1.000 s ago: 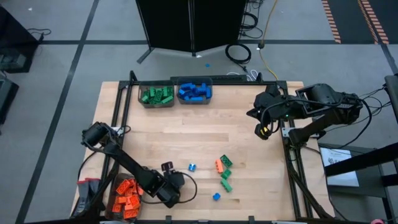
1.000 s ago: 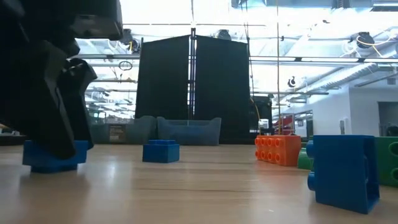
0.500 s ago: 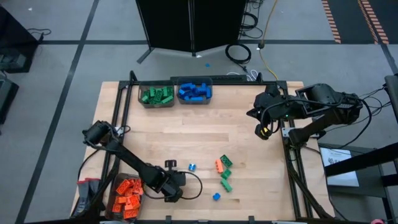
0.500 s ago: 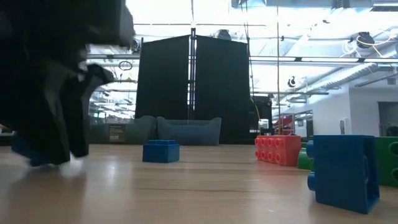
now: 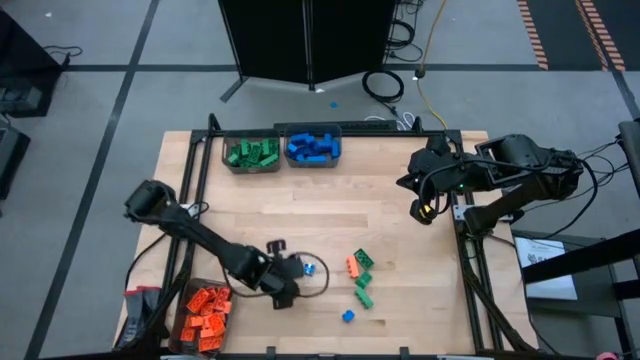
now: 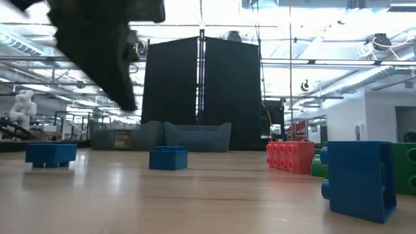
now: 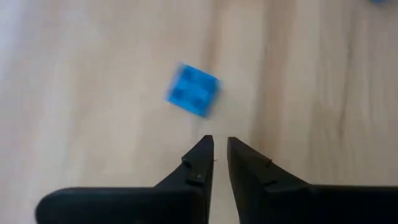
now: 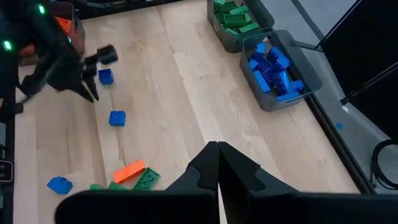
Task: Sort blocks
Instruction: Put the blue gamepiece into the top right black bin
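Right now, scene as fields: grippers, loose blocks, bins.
left gripper: above the table, fingers nearly together, nothing held, a blue block just ahead of it
right gripper: shut, empty, parked at the table's right edge
loose blocks: blue, orange and green
bins: green bin, blue bin, orange bin
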